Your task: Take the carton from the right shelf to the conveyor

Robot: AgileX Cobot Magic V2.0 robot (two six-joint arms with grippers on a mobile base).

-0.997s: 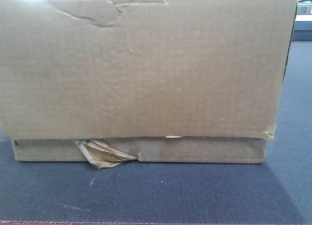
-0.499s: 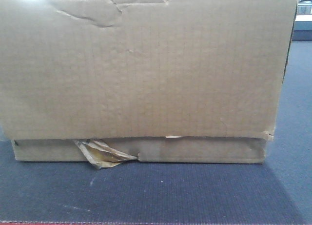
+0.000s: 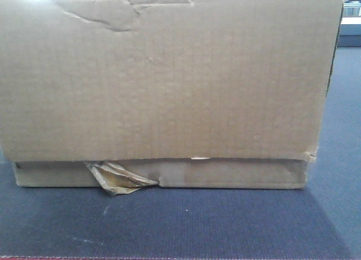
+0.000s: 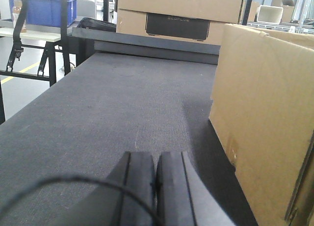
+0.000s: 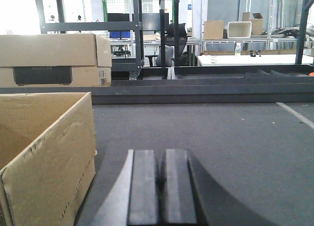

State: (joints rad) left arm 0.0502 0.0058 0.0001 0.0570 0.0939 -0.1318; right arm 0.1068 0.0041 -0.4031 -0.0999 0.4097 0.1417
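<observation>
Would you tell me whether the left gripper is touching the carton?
Apart. The left wrist view shows the left gripper, shut, with bare conveyor between it and the carton.

Bright backlit workshop hall. At 10 o'clock, blue plastic bin [image 4: 43, 9] on a black-legged metal table [image 4: 34, 36]; yellow floor line [image 4: 18, 72] beneath. At 12 o'clock, dark steel racking [image 5: 135, 25], black office chair [image 5: 172, 39]. At 2 o'clock, white worktable [image 5: 250, 59] bearing a beige tub [image 5: 239, 29].
</observation>
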